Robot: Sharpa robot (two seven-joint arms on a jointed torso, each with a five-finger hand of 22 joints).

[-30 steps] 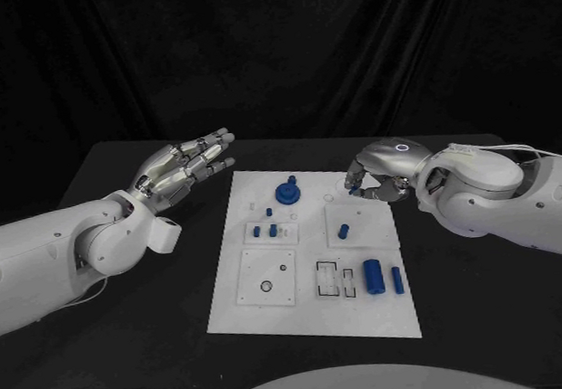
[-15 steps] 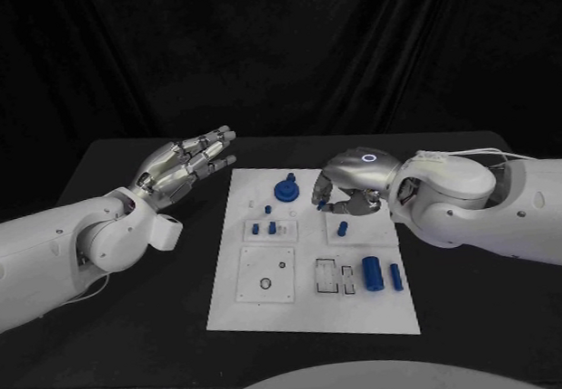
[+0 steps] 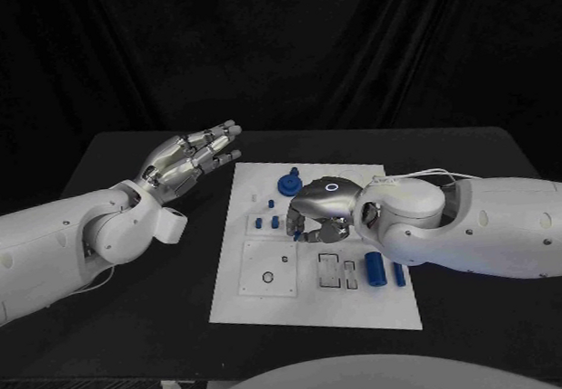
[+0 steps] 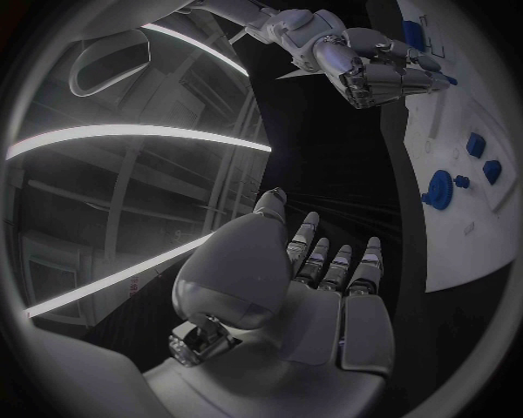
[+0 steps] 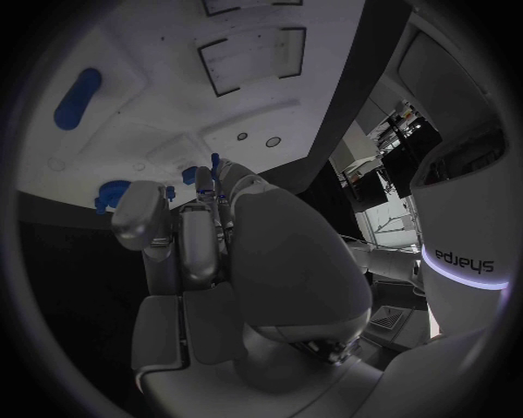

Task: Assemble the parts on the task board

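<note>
The white task board (image 3: 369,310) lies in the middle of the black table. My right hand (image 3: 317,217) hovers low over the board's centre, fingers curled together, pinching a thin blue peg (image 5: 213,168) at the fingertips. Just beyond that hand a blue round knob (image 3: 289,187) stands near the board's far edge. Small blue pegs (image 3: 260,222) stand to its left. Two blue cylinders (image 3: 373,264) lie to the near right of it. My left hand (image 3: 192,156) is raised off the board's far left corner, fingers apart and holding nothing.
A black-framed slot (image 3: 329,270) and a square plate with a small ring (image 3: 269,275) sit on the board's near half. My bulky right forearm (image 3: 493,228) covers the board's right edge. Bare black table (image 3: 133,315) lies around the board.
My right hand has moved from the board's far right edge to over its centre, carrying the blue peg. It now hides the blue piece on the square plate. My left hand has barely moved.
</note>
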